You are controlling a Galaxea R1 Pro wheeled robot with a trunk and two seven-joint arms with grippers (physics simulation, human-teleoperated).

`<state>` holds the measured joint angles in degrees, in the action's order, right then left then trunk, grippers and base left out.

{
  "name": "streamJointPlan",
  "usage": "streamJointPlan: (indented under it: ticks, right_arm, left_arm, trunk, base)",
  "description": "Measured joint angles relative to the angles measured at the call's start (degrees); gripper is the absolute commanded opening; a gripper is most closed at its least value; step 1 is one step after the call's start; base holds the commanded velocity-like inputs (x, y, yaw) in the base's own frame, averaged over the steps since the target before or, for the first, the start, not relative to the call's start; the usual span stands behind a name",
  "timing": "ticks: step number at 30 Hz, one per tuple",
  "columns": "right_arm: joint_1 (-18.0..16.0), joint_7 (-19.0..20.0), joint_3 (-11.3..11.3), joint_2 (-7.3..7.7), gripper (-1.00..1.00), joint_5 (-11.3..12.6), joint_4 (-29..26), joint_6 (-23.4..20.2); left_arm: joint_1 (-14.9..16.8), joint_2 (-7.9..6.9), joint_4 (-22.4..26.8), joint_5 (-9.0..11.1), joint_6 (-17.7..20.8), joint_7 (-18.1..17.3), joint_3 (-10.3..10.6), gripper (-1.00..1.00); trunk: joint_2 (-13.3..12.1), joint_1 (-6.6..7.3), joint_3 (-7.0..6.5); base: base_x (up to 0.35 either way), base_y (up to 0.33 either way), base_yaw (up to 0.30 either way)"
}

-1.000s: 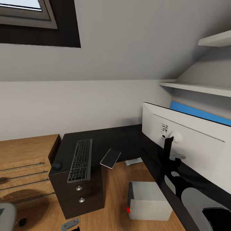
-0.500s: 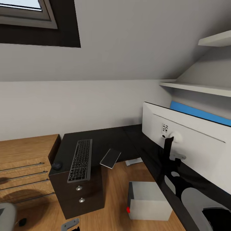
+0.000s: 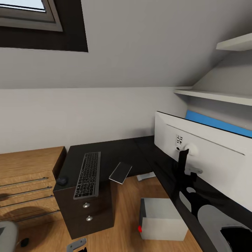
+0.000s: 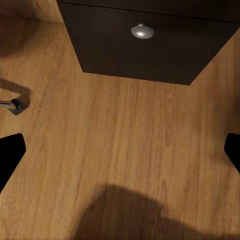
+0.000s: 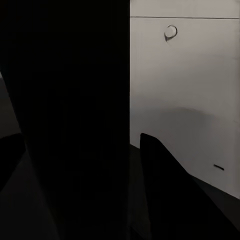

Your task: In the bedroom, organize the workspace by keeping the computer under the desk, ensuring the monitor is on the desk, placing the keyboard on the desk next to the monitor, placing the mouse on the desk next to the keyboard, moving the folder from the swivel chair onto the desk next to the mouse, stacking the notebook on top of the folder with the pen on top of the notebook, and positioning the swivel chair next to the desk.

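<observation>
- Glossy black desk [image 3: 115,154] carries the keyboard [image 3: 87,175], long axis running away from the robot, mouse [image 3: 62,181] just beside it on the left.
- Notebook [image 3: 120,172] tilts off the desk's inner edge, right of the keyboard; the right arm looks nearer.
- Left gripper [image 4: 120,150] hangs spread wide, empty, over the floor [image 4: 120,130].
- Right gripper's state: I cannot tell; it faces the monitor [image 3: 206,157].
</observation>
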<state>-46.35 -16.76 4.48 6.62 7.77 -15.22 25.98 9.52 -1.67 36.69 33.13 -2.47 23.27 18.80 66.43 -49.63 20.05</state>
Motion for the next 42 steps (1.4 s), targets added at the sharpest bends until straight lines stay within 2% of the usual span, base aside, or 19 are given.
streamJointPlan:
  ticks: [13,14,15,16,17,18,19,21,22,24,25,27,42]
  right_arm:
    - [0.0,0.1,-0.1,0.04,-1.00,0.6,0.0,0.1]
    - [0.0,0.5,-0.7,0.01,-1.00,0.1,-0.1,-0.1]
    - [0.0,0.6,0.0,0.06,-1.00,0.8,-0.1,0.1]
    - [0.0,1.2,-0.8,0.04,-1.00,-0.2,-0.2,-0.1]
    - [0.0,1.2,0.4,0.08,-1.00,0.8,-0.1,0.1]
    - [0.0,1.6,-0.5,0.03,-1.00,-0.1,-0.2,-0.1]
    - [0.0,1.7,0.1,0.05,-1.00,0.5,-0.1,0.1]
    - [0.0,2.1,-0.5,0.01,-1.00,-0.5,-0.2,-0.1]
    - [0.0,2.0,0.6,0.05,-1.00,0.5,0.0,0.1]
    - [0.0,2.0,-0.4,0.02,-1.00,-0.2,-0.1,0.0]
    - [0.0,2.0,0.0,0.04,-1.00,0.4,0.0,0.1]
    - [0.0,2.0,-0.3,0.02,-1.00,-0.2,-0.1,0.0]
    - [0.0,2.0,0.2,0.03,-1.00,0.1,0.0,0.0]
  left_arm:
    - [0.0,0.00,0.0,0.1,0.0,0.0,0.0,1.00]
    - [0.0,0.00,0.0,0.1,0.0,0.0,0.0,1.00]
    - [0.0,0.00,0.0,0.1,0.0,0.0,0.0,1.00]
    - [0.0,0.00,0.0,0.1,0.0,0.0,0.0,1.00]
    - [0.0,0.00,0.0,0.1,0.0,0.0,0.0,1.00]
    - [0.0,0.00,0.0,0.1,0.0,0.0,0.1,1.00]
    - [0.0,0.00,0.0,0.1,0.0,0.0,0.0,1.00]
    - [0.0,0.00,0.0,0.1,0.0,-0.1,0.1,1.00]
    - [0.0,0.00,0.0,0.1,0.0,-0.1,0.0,1.00]
    - [0.0,0.00,0.0,0.1,0.0,-0.1,0.1,1.00]
    - [0.0,0.00,0.0,0.1,0.0,-0.1,0.0,1.00]
    - [0.0,0.00,0.0,0.1,0.0,-0.1,0.1,1.00]
    - [0.0,0.00,-0.1,0.2,0.1,-0.1,0.1,1.00]
  trunk:
    - [0.0,0.00,0.01]
    - [0.0,0.00,0.01]
    - [0.0,0.00,0.01]
    - [0.0,0.00,0.01]
    - [0.0,0.00,0.01]
    - [0.0,0.00,0.01]
    - [0.0,-0.01,0.01]
    - [0.0,-0.03,0.00]
    - [0.0,-0.03,0.01]
    - [0.0,-0.04,0.00]
    - [0.0,-0.03,0.01]
    - [0.0,-0.04,0.00]
    - [0.0,-0.04,0.00]
  base:
    - [0.000,0.000,0.000]
    - [0.000,0.000,0.000]
    - [0.000,0.000,0.000]
    - [0.000,0.000,0.000]
    - [-0.006,0.000,0.000]
    - [-0.032,0.000,0.000]
    - [-0.086,0.000,0.000]
    - [-0.271,0.000,0.000]
    - [-0.298,0.000,0.000]
    - [-0.310,0.000,0.000]
    - [-0.325,0.000,0.000]
    - [-0.333,0.000,0.000]
    - [-0.334,-0.020,0.000]
